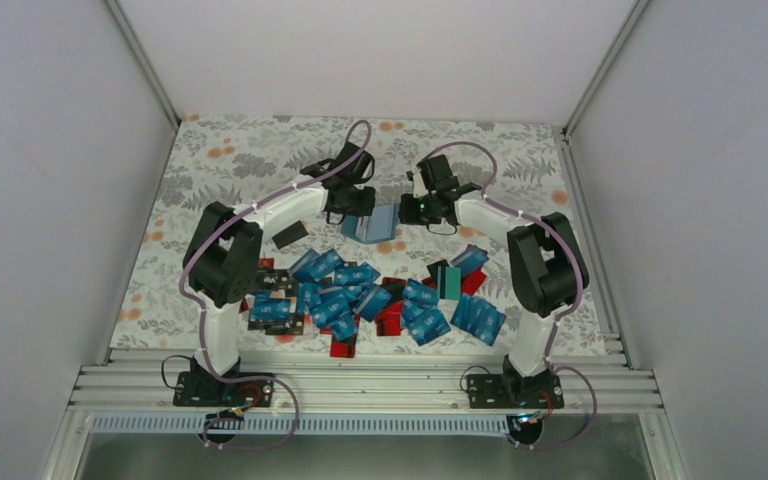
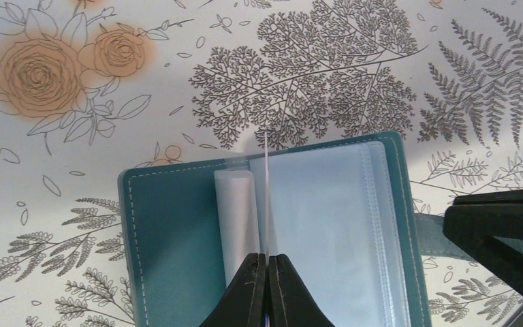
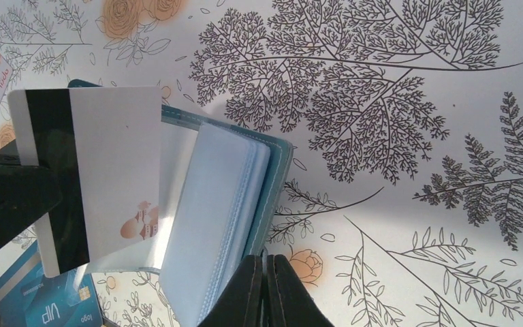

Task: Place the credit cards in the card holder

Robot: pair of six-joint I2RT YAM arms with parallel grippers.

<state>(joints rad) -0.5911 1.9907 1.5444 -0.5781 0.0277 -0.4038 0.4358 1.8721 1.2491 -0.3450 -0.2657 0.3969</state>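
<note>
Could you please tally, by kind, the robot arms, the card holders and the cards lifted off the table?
Robot arms: 2, left arm and right arm
Card holder: 1
Lifted card: 1, in the left fingers
Total: 4

Bright, even light from overhead fills the top view, and shadows on the floral worktop [image 1: 220, 160] are soft and faint. Both wrist views are sharp on the print. The black fingers [image 2: 248, 293] show almost no detail. The card holder [image 2: 170, 225] sleeves have a mild sheen, and the credit card [image 3: 116, 157] looks nearly washed out.
</note>
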